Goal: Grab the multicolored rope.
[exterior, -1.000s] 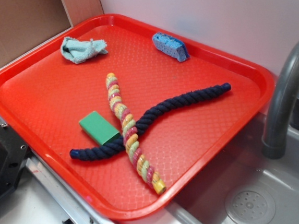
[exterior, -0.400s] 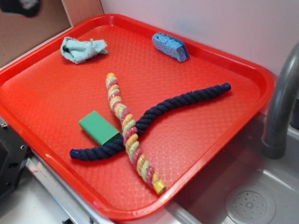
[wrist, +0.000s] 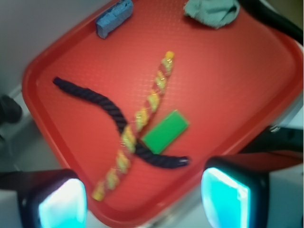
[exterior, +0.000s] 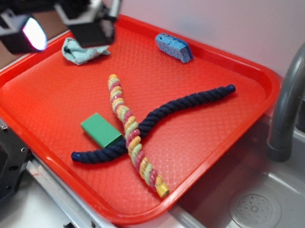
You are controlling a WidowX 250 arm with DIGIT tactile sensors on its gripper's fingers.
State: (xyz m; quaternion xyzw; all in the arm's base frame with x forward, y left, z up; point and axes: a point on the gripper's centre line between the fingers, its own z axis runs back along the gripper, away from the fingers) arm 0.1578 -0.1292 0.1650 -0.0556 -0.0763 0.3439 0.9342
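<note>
Judging from how things lie, the grab has not begun: the multicolored rope point(exterior: 134, 135) rests untouched on the red tray point(exterior: 230, 137), and the whole approach, descent and closing remain.

Nearest the pincer point(exterior: 63, 31) in the exterior view is a crumpled pale blue cloth point(exterior: 83, 51), lying just beneath and behind its fingers at the tray's far left corner. The pincer hangs above that corner, released, its two fingers well apart with nothing between them; the wrist view confirms this, showing both fingertips point(wrist: 61, 204) at the bottom edge with open tray between.

Farther out from the pincer, toward the tray's middle, the multicolored rope runs diagonally, its nearest end pointing roughly back toward the cloth. It lies across the dark navy rope point(exterior: 185, 103), on top of it where the two cross. A green block point(exterior: 101, 130) sits just beside that crossing.

Farthest off are the blue sponge point(exterior: 173, 47) at the tray's back rim and, beyond the tray, a grey faucet point(exterior: 296, 89) over a sink.
</note>
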